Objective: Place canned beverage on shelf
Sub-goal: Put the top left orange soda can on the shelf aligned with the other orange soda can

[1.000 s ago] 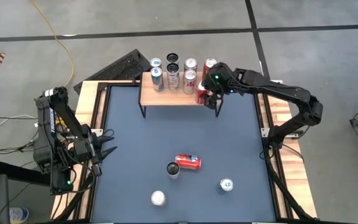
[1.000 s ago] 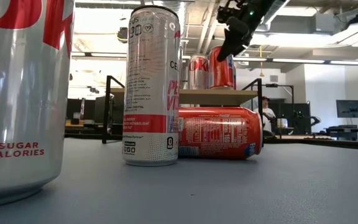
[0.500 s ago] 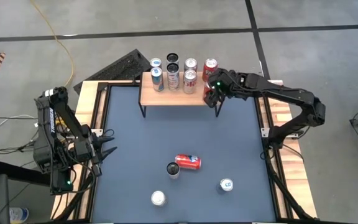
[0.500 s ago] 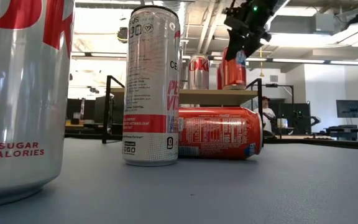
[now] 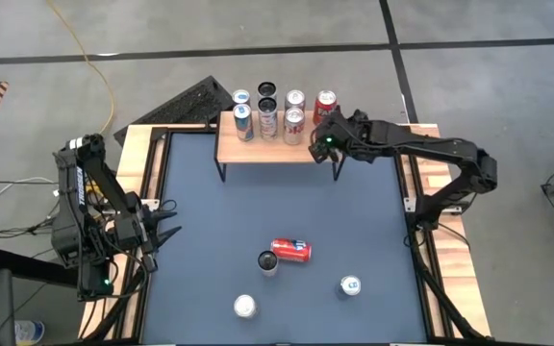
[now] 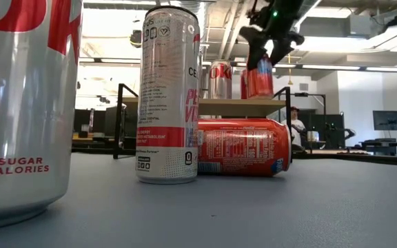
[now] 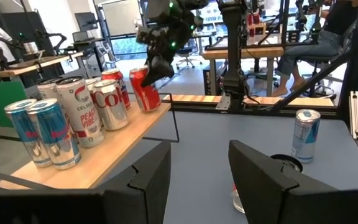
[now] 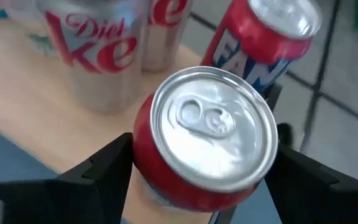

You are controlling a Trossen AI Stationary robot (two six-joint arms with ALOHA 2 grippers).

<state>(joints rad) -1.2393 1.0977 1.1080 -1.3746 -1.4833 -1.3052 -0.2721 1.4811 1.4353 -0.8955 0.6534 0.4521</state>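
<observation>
Compared with a second ago, your right gripper (image 5: 327, 144) has slid from over the shelf's right end toward the upper right of the high view, and the red soda can (image 8: 205, 148) it carried now stands on the light wooden shelf with black legs (image 5: 258, 151), at its right front corner. The fingers (image 8: 98, 168) flank that can on both sides; you cannot tell whether they press it or stand just clear. Count eight cans on the shelf: two blue, one dark-topped, one white slim, two silver, one red, plus this one. Four cans (image 5: 290, 250) remain on the dark table (image 5: 219, 221). Your left gripper (image 5: 166, 231) waits half-open and empty at left.
</observation>
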